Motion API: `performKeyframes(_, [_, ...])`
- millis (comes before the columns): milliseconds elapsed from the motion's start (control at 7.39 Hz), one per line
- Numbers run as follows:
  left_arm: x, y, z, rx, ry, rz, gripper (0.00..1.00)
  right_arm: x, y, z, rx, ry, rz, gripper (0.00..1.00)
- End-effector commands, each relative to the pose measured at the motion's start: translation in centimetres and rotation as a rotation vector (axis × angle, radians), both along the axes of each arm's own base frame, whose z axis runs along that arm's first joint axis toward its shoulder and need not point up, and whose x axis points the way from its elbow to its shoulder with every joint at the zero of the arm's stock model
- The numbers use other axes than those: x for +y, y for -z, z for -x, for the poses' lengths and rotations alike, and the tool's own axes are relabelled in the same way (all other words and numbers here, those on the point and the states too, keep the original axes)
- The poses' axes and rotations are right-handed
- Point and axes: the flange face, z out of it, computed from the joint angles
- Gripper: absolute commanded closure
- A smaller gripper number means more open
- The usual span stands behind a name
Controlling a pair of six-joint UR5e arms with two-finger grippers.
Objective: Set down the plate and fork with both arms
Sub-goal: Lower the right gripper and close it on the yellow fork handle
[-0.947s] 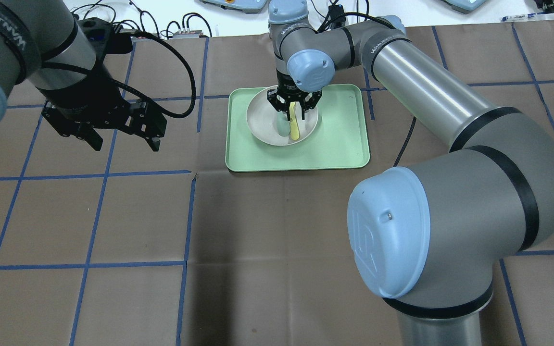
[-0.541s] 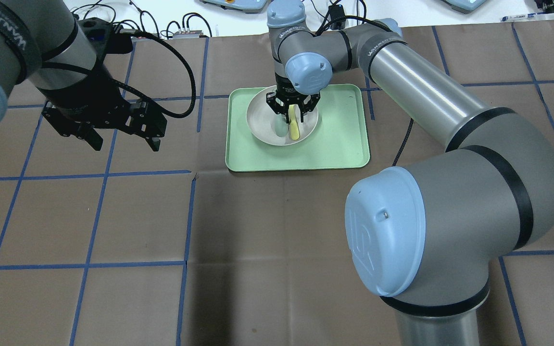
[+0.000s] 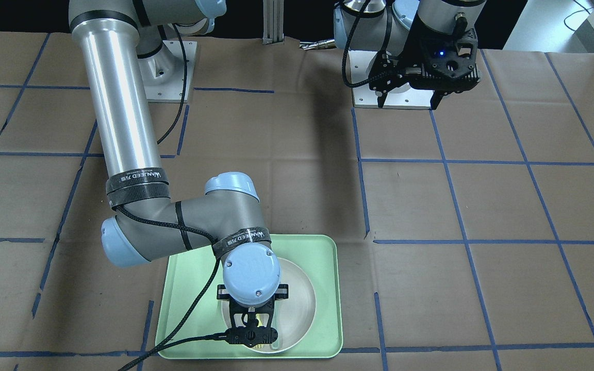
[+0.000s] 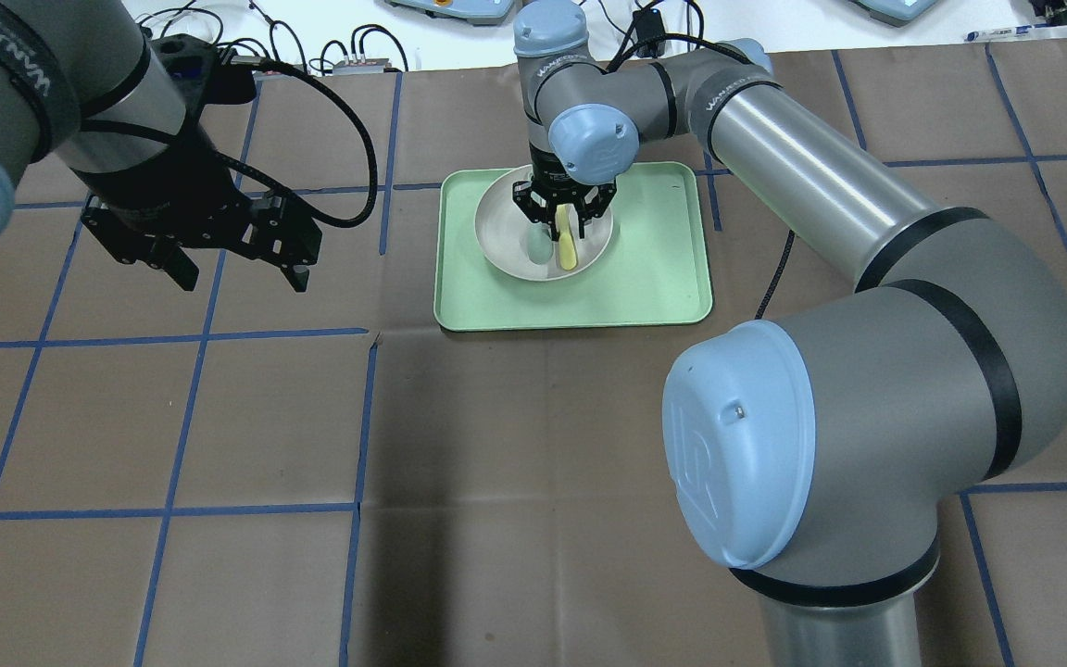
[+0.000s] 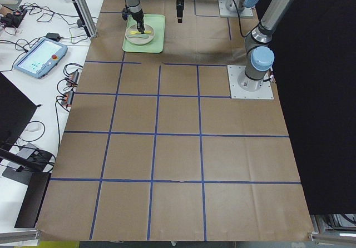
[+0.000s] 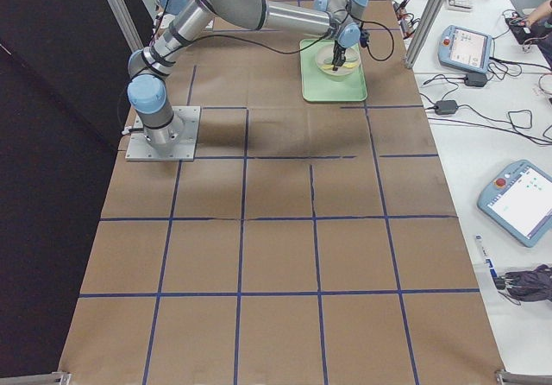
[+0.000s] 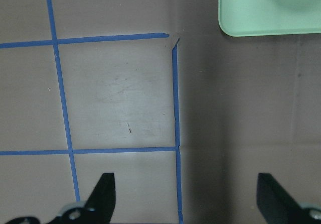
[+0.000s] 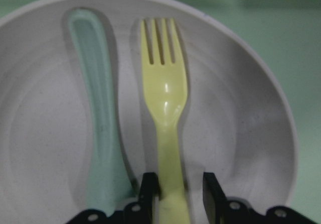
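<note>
Right claw point(image 8: 180, 186) | jaws narrow, straddling fork point(image 8: 164, 93) handle for pickup, slight gap one side | fork lies in plate point(image 8: 251, 133) beside spoon point(image 8: 98, 108), on tray point(image 4: 654, 278) | left claw point(image 7: 185, 189) wide open, empty, over worktop point(image 7: 120, 98)

"What sort of place is it?"

"A robotics lab: silver-grey jointed robot arms point(image 4: 821, 185) stand bolted to a brown paper-covered table point(image 4: 265, 417) gridded with blue tape point(image 4: 256, 509)."

"What else shows it?"

"Grey touchscreen teach pendants point(image 6: 522, 199) and loose black cables point(image 4: 279, 32) lie on white side benches point(image 6: 526, 264)."
</note>
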Motion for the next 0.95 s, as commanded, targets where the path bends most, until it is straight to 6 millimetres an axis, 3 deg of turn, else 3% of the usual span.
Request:
performKeyframes(0, [0.1,-0.1,0.0,0.0,-0.002,0.003,0.0,0.0,0.3,0.0,0.001,0.004,-0.003,0.64])
performKeyframes(406, [0.4,-0.5,0.0,0.0,-0.002,0.01,0.0,-0.3,0.4,0.0,0.0,0.004,0.0,0.92])
performKeyframes(812, [1.1,-1.1,0.1,0.002,0.001,0.02,0.0,-0.6,-0.9,0.0,-0.014,0.011,0.018,0.97])
